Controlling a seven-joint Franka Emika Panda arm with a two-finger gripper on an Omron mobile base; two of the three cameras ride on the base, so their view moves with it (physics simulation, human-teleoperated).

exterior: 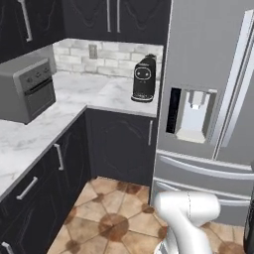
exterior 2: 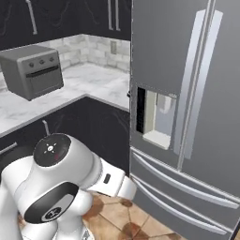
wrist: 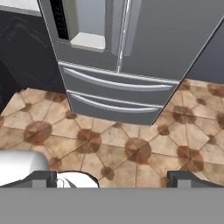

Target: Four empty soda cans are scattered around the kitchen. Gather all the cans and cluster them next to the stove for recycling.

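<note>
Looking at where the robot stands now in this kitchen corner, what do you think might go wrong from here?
The arm sits folded close to the fridge, so a wide swing could strike its drawers. The open gripper points at bare floor tiles, so the search may take long. Reaching over the counter might bump the toaster oven.

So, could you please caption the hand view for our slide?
Open claw above brown tiled floor, facing grey steel refrigerator.

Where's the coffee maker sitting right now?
The coffee maker stands on the marble counter at its right end, against the fridge, seen upper middle in the left base view.
</note>
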